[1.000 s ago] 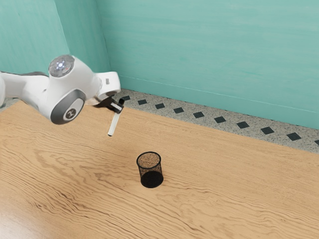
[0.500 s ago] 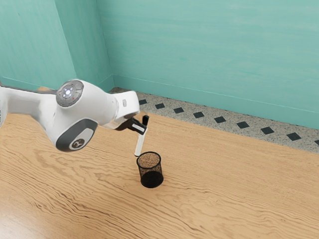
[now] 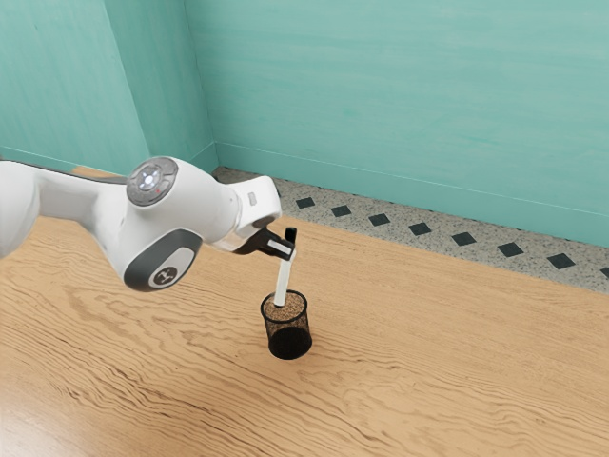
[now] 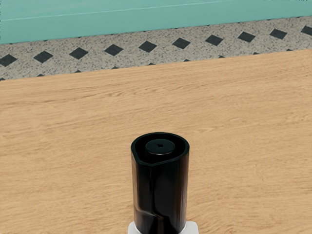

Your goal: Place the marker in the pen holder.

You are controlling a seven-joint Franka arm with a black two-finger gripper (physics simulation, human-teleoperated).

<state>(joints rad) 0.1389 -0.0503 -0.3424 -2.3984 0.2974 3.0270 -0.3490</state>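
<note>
Wooden table (image 3: pixel 428 362), pincer (image 3: pixel 288 250) clasping marker (image 3: pixel 283 284), gripped stretch hidden, tip at pen holder (image 3: pixel 288 331), depth unclear

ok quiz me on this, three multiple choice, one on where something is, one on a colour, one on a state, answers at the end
1. Where does the holder stand?
A) on the floor
B) on a shelf
C) on the table

2. What colour is the top end of the marker?
A) black
B) red
C) yellow

3. What state is the marker in?
A) lying on the table
B) gripped by the pincer
C) standing loose in the holder

Answers:
1 C: its base rests on the wood.
2 A: both views show it black, above a white body.
3 B: the pincer is closed on its upper part, the white body slanting down toward the holder's mouth.
</note>
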